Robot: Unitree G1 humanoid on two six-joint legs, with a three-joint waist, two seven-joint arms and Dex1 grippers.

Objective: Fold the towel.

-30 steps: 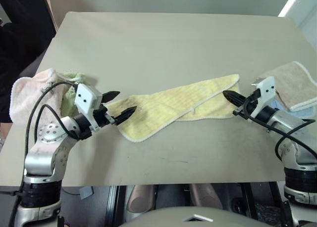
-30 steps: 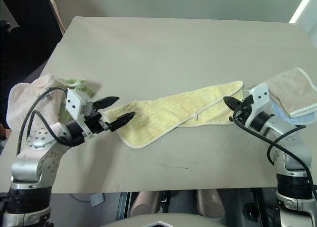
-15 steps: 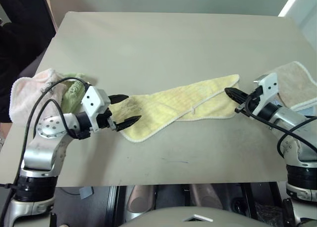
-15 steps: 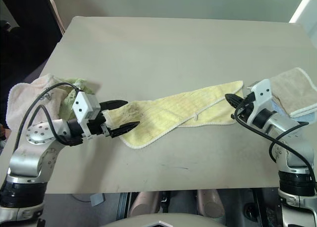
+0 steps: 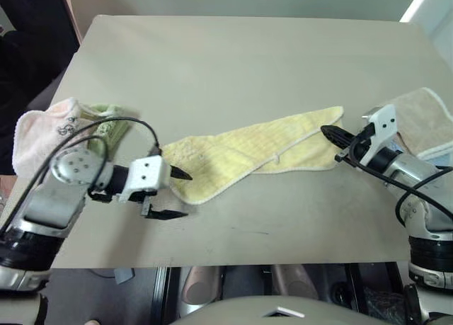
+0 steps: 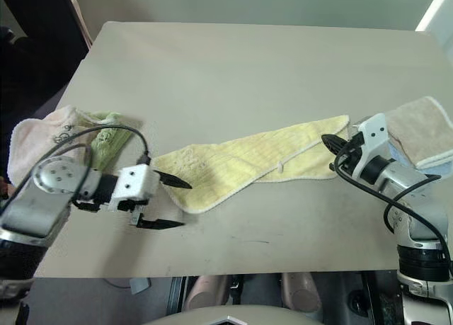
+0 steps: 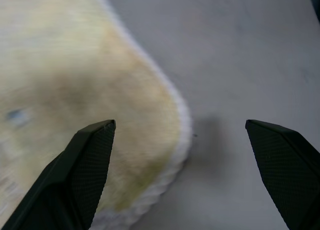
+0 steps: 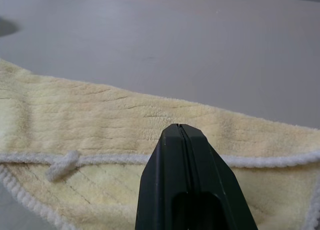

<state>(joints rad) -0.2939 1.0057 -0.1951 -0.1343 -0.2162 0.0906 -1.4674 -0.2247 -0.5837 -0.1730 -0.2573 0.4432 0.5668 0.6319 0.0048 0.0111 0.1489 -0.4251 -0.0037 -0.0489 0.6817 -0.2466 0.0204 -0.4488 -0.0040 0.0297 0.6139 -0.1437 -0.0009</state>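
lying as a long crumpled diagonal strip across mid counter (image 5: 233, 77): yellow towel (image 5: 248, 155) | hovering at its near-left corner, jaws spread wide, holding nothing: left gripper (image 5: 173, 194) | pointing at its far-right end, fingers pressed together, gripping nothing: right gripper (image 5: 327, 132) | sitting at right edge: beige towel (image 5: 425, 120) | bunching at left edge: pink towel (image 5: 42, 130)

Lab-like test room: bare grey table (image 5: 233, 63), spare towels (image 5: 49, 123)
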